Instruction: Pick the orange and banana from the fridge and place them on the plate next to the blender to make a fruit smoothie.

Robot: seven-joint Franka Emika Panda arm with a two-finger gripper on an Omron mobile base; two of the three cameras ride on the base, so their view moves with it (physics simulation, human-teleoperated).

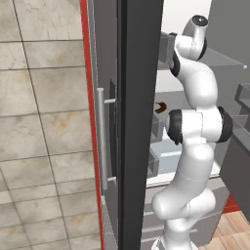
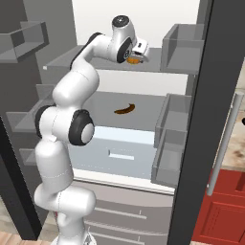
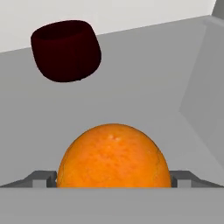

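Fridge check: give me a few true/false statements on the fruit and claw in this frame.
1. The orange sits between the claw's fingers. True.
2. The banana lies on the same shelf as the orange. False: it lies on the shelf below.
3. The fridge door is open. True.
4. A dark cup sits behind the orange. True.
5. The banana is in the claw. False: it lies untouched on its shelf.

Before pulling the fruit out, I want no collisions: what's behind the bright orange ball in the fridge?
A dark maroon bowl-shaped thing stands behind the orange, with the pale back wall beyond; the orange covers the shelf directly behind it.
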